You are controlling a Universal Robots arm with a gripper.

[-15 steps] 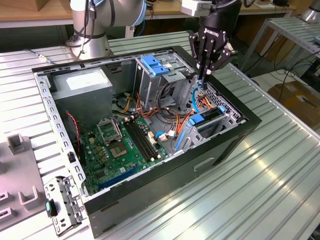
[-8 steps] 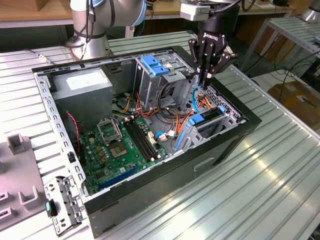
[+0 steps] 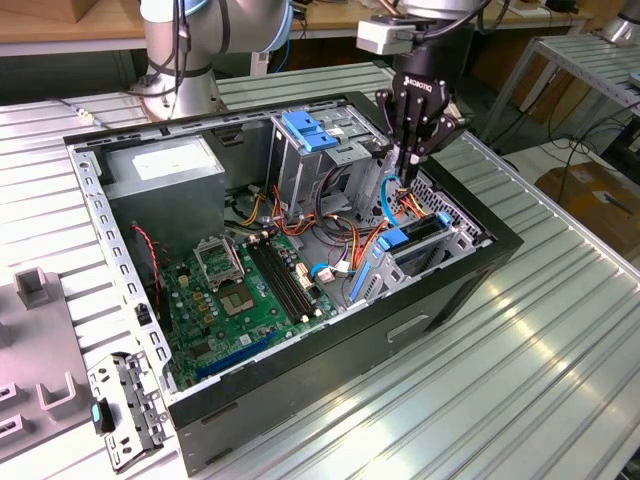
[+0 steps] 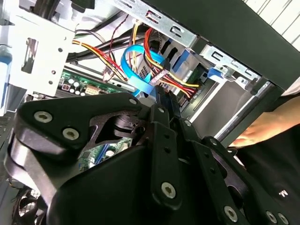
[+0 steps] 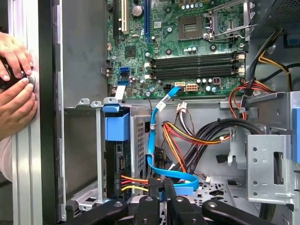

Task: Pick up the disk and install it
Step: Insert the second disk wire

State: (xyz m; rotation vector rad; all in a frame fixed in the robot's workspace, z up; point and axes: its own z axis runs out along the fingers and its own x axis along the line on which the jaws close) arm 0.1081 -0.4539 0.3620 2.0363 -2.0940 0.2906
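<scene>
Closest to the wrist cameras, the black gripper (image 5: 161,185) reaches down inside the open black computer case (image 3: 330,370). Its fingers are drawn nearly together, with the flat blue data cable (image 5: 150,145) pinched between them. The grip seems to fall near the cable's loose end, though the connector itself cannot be made out. Red, yellow and orange power wires (image 5: 187,140) crowd just beside the fingers.

Just beyond, the disk (image 5: 115,164) already stands on edge in the grey metal drive bay (image 3: 455,245) at the case's front corner. Its blue plastic carrier rail (image 5: 116,124) caps it at the bay's mouth, and in the exterior view the disk (image 3: 425,232) sits level with the bay's rim. By that, picking up and seating look done, and the step in hand is judged to be the cabling. That calls for a steady hold, a connector squared to the drive's port, and the power wires kept out of the way.

Farther in lies the green motherboard (image 5: 187,47) with its empty processor socket. Past it sits a large grey box with a white sticker (image 3: 165,170).

At the case's outer wall a person's hands (image 5: 16,93) rest against the edge, a reason for slow motion. The case stands on a ribbed silver metal tabletop (image 3: 520,360).
</scene>
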